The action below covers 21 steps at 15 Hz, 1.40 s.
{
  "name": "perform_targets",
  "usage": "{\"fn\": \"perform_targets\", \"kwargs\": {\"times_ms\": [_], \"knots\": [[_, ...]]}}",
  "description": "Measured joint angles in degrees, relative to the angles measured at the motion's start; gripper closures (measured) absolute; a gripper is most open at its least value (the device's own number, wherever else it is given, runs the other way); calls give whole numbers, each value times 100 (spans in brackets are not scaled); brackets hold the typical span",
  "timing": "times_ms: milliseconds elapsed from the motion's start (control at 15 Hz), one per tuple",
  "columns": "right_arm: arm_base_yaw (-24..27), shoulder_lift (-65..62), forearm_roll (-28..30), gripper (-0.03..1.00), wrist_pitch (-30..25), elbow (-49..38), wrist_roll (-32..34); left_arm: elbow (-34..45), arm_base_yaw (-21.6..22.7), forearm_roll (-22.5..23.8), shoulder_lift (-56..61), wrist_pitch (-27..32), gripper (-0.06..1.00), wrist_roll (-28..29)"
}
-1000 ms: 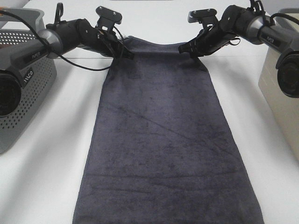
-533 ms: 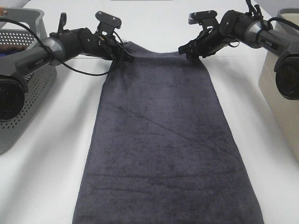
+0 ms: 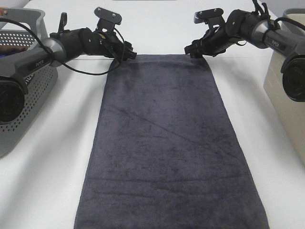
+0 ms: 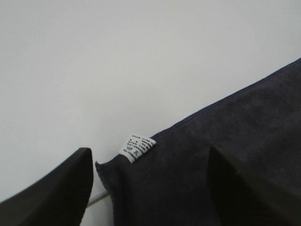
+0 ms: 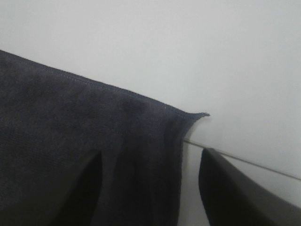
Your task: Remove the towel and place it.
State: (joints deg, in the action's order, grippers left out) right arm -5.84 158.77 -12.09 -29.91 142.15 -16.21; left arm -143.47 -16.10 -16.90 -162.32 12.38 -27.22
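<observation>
The towel [image 3: 167, 143] is a long dark charcoal-grey rectangle lying flat on the white table, running from the far middle to the near edge of the exterior high view. My left gripper [image 3: 125, 51] hovers at its far left corner, and my right gripper [image 3: 193, 49] at its far right corner. In the left wrist view the left gripper [image 4: 150, 197] is open, its fingers [image 4: 51, 193] apart over the towel [image 4: 225, 141] corner with a small white tag [image 4: 137, 147]. In the right wrist view the right gripper [image 5: 150, 188] is open astride the other corner of the towel [image 5: 70, 132].
A grey perforated basket [image 3: 26, 90] stands at the left edge of the table, behind the left arm. A beige bin [image 3: 288, 100] stands at the right edge. Bare white table [image 3: 52, 157] lies on both sides of the towel.
Both grippers have opened and let go of the towel's far corners. The far edge, raised before, now lies straight and flat on the table.
</observation>
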Motion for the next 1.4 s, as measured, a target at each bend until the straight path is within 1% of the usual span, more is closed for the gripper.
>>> {"fn": "perform_targets", "kwargs": {"times_ms": [67,200,267,400,533,600,733,800,867,933,1000,1200,1267,1333,1400], "knots": [[6,-11,-52,37,-258,86,0,0,0,0,52,201,29,92],[17,-201,-63,35,-1249,269,0,0,6,6,281,1054,27,338],[17,-378,-63,31,-1902,332,74,0,6,29,470,1707,23,539],[17,-917,-23,24,-3025,372,332,0,6,155,922,3117,13,911],[17,-1507,172,22,-3776,384,567,0,0,212,1530,4280,9,1341],[17,-1776,258,21,-3896,384,670,0,0,212,1799,4778,9,1558],[17,-2315,435,21,-3953,384,968,-11,0,229,2338,5420,9,1931],[17,-2544,476,21,-3965,384,1071,-11,6,327,2561,5581,9,2154],[17,-3042,556,21,-3971,372,1180,-11,120,773,2939,5689,9,2636],[17,-3042,556,21,-3971,372,1180,-11,120,773,2939,5689,9,2636],[46,-3650,688,21,-3965,23,1197,6,418,1066,3283,5707,9,2848],[166,-4796,900,22,-3976,-1381,1192,126,957,1392,3810,5718,9,2997],[172,-5220,991,22,-3988,-1942,1175,401,1129,1541,4039,5712,9,3094],[172,-5460,1003,22,-3988,-2257,1163,579,1232,1627,4183,5712,9,3128],[172,-5913,1003,22,-3994,-2842,1163,1123,1415,1776,4475,5718,9,3174]]}}
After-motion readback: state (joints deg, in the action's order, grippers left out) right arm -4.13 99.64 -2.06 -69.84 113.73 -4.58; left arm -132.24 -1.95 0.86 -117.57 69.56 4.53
